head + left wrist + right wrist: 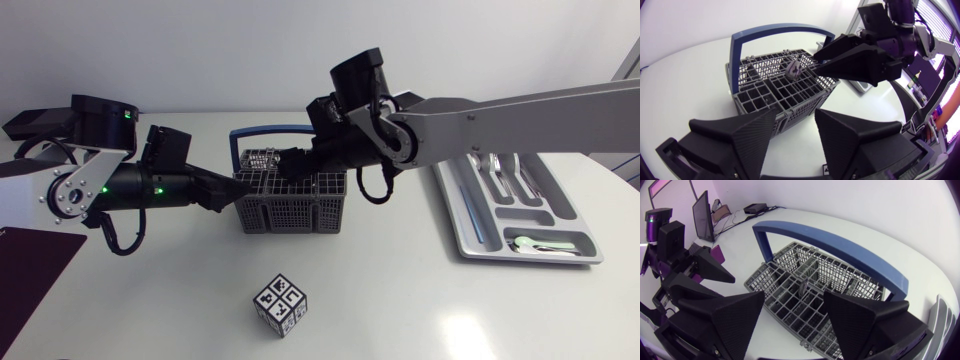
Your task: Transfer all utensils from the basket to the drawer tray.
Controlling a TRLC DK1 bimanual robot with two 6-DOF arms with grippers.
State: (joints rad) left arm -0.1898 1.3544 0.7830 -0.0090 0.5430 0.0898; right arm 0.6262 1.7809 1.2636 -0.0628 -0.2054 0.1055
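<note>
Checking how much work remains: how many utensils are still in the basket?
1. A single utensil sticks up from a middle cell of the basket, just ahead of the right gripper, whose fingers are open. Others lying low could be hidden by its walls.

Only the tip of one utensil (793, 71) pokes above the basket (757, 100) grid; its kind cannot be told. In the head view the right arm (520, 115) covers the far end of the drawer tray (530, 258), and a dark mat (30, 265) is cut off at the edge.
</note>
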